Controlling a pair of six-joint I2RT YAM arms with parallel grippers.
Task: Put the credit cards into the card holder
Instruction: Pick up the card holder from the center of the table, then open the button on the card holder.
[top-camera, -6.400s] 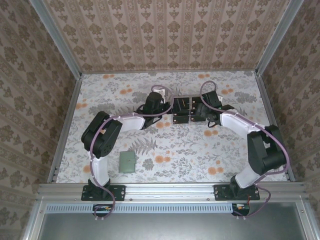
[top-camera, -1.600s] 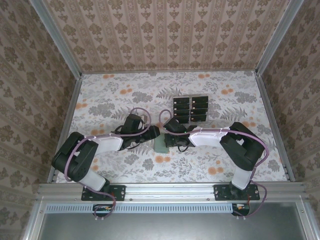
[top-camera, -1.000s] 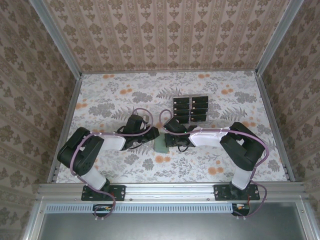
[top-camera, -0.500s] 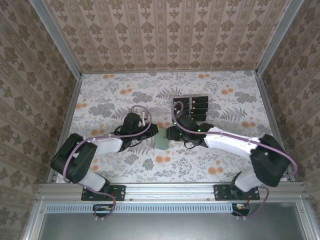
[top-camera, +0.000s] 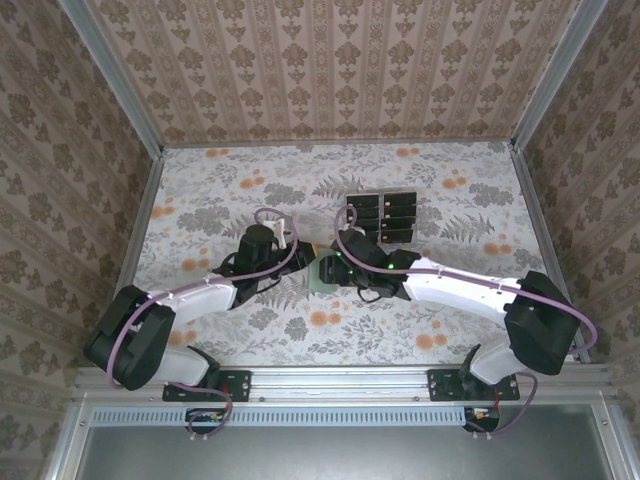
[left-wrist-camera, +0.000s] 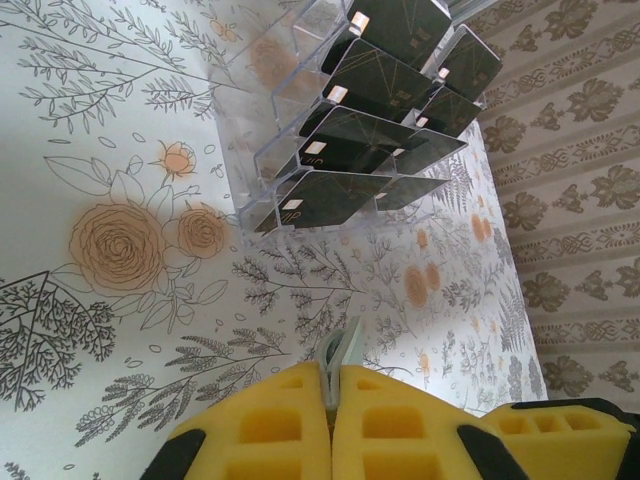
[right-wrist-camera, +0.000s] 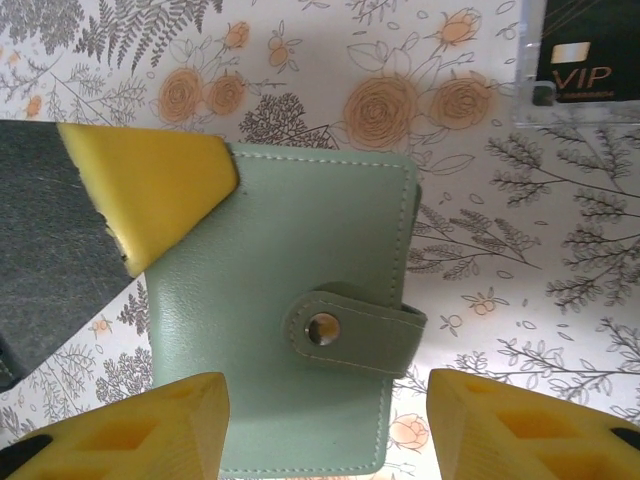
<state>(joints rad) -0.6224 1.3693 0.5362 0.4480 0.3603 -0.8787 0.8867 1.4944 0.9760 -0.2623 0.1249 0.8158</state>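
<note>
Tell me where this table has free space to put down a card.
Free: the far-left part of the table, between left wall and left arm; the far-right part, between clear tray and right wall; the near strip between the arm bases. Crowded: the middle, where the left gripper and right gripper meet at the card holder.

A staged test booth — wallpapered panels (top-camera: 330, 60), aluminium framing (top-camera: 340, 378), floral tabletop (top-camera: 220, 180).

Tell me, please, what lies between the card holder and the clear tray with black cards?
The stretch is bare: in the right wrist view, nothing but flowered table lies between the card holder and the clear tray.
</note>
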